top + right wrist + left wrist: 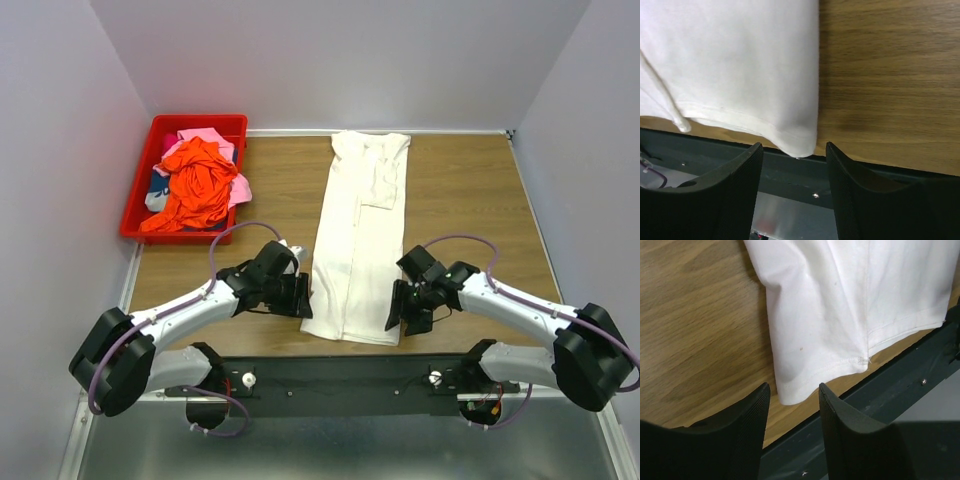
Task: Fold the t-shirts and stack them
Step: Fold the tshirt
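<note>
Beside the white t-shirt [355, 230], left tool [793, 387] and right tool [794, 145] gape empty; binned shirts [195, 185] overlap.

White arms [185, 305], black joints [110, 362], purple cables [240, 226]

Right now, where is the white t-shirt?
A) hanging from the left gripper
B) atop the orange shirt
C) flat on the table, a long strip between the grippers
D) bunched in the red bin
C: the white t-shirt lies flat on the table, with the left gripper and right gripper open at its near corners.
</note>
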Robot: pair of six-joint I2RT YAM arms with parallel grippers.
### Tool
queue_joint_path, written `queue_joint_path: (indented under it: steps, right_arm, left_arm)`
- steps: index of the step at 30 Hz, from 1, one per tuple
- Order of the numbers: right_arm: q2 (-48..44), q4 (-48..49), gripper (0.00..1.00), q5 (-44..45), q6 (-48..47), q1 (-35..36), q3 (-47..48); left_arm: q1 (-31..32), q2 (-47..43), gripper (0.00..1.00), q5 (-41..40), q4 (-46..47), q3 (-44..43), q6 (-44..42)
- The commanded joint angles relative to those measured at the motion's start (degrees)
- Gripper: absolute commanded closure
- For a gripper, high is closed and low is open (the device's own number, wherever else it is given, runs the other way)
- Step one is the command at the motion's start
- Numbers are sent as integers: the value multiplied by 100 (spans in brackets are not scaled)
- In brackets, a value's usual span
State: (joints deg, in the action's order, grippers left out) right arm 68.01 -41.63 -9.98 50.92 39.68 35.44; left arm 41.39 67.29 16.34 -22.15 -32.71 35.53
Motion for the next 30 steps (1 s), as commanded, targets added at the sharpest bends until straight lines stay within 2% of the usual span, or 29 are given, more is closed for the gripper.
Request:
queue_joint_path:
  steps: [1,8,10,13,21,30]
  right_arm:
    - [63,5,41,312,208,40,-195]
    - [99,207,49,251,243,40,-494]
    - [55,234,56,233,261,31,-547]
    - [72,313,60,172,252,40,-617]
    - [213,471,78,-4,191,48,-696]
    - [186,498,81,-22,156,48,-732]
  left_arm:
    - [36,38,48,159,203,-42,-10]
    - [36,259,48,37,115,-69,-11]
    - [36,232,48,-43,62,-78,15]
    - [45,232,47,-34,97,-25,50]
    - [80,364,48,27,159,98,112]
    - [203,373,48,-113,88,159,288]
